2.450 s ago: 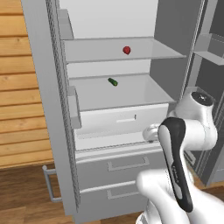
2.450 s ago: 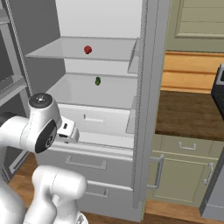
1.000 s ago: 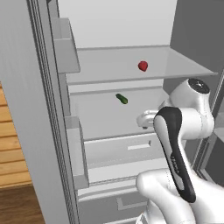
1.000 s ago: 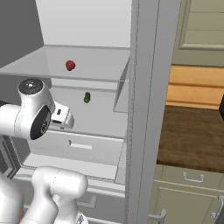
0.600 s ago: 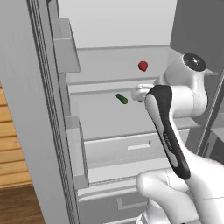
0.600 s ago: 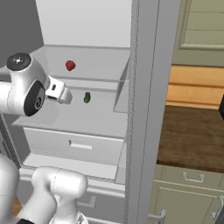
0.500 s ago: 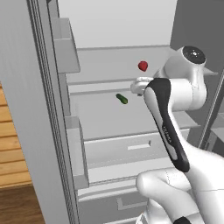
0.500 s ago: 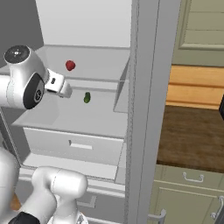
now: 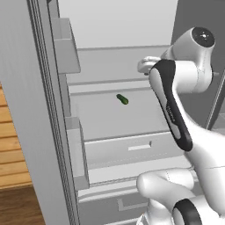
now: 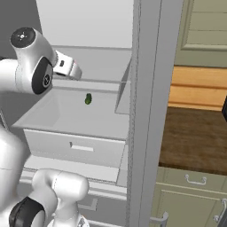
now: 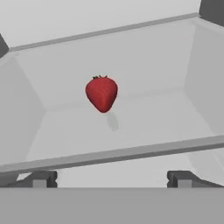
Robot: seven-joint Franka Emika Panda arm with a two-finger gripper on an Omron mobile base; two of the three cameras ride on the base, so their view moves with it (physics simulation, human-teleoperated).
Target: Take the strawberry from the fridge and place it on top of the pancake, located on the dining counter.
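The strawberry (image 11: 102,93) is sitting near the middle of a pale shelf (image 11: 144,131) inside the fridge (image 9: 110,123), well back from the shelf's front edge. The gripper (image 11: 112,178) is pointing at it from the front edge — its jaws are standing wide apart, holding nothing, not touching the fruit. A small dark green item (image 9: 122,99) is lying on the shelf below, toward the back.

strawberry (image 11: 102,93) on fridge (image 11: 144,57) shelf, claw (image 11: 110,179) spread

Small dark green elongated item (image 9: 122,99) lies mid-shelf, nearer back edge. Green cabinet doors (image 10: 195,201) under wooden wall counter (image 10: 195,142), far right.
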